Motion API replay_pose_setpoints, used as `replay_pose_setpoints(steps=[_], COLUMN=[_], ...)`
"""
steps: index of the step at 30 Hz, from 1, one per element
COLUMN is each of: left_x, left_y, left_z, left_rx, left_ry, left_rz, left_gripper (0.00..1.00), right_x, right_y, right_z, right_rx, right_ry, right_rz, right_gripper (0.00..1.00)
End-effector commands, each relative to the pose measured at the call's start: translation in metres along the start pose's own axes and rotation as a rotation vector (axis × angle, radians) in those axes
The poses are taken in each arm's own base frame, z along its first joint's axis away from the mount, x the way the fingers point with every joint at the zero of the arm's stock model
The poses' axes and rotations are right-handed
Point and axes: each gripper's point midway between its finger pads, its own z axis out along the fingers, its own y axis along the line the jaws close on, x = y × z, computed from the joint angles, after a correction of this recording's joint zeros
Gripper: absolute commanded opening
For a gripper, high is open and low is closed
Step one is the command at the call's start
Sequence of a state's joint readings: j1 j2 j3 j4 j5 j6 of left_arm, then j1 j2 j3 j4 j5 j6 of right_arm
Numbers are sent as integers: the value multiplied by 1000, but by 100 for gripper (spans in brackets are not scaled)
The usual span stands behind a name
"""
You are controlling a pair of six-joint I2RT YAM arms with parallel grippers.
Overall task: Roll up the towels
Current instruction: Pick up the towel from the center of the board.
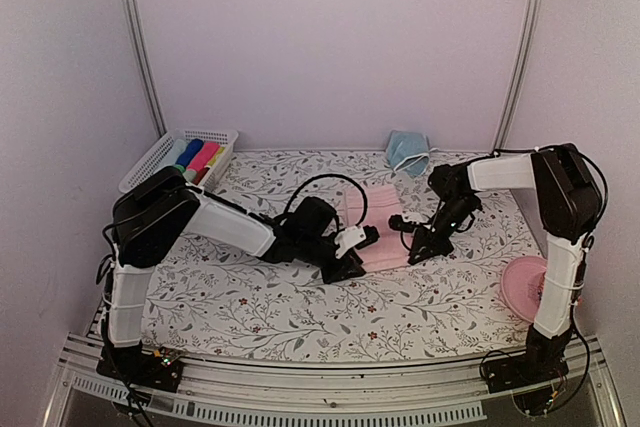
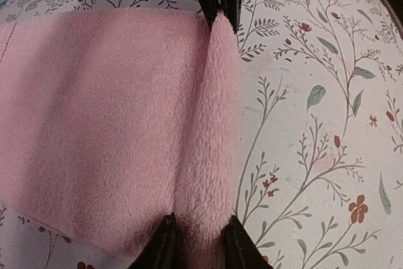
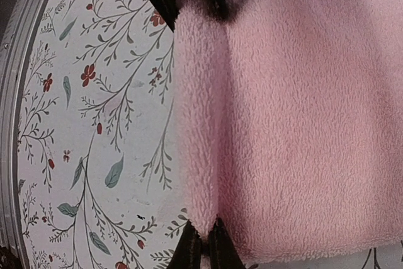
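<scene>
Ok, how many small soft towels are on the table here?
2. The pale pink square fleece towel lies at the middle; the crumpled light blue towel sits by the back wall. None seems hidden.

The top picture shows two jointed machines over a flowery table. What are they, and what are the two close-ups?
They are two robot arms, left arm and right arm, bolted to the table at its near edge. The top picture comes from a fixed camera above and behind them; each close-up comes from a camera on one wrist. The right arm's jaws pinch a fold at an edge of the pink towel; the left arm's jaws are closing on it. Farther back lie a light blue towel and a basket of cloth rolls; a pink plate sits at the right.
</scene>
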State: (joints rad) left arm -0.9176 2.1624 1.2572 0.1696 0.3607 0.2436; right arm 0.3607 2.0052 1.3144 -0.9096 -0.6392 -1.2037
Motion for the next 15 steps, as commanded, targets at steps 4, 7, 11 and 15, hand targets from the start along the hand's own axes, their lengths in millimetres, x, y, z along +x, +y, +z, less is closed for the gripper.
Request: replay_pose_setpoints(steps=[4,7,11,15], left_x=[14,12,8,5], left_y=[-6,-9,-14,-9], left_z=[3,2,-4,-14], left_rx=[5,25,80,129], left_ry=[34,31,18,-6], left_rz=[8,-5,-50,-137], left_gripper=[4,0,0,1], right_x=[7,8,8,10], right_y=[5,3,-1,-7], right_z=[1,0,-4,-4], right_rx=[-54,-52,-57,-60], right_ry=[15,18,17,38], right_rz=[50,62,87,125], right_gripper=[2,2,2,3])
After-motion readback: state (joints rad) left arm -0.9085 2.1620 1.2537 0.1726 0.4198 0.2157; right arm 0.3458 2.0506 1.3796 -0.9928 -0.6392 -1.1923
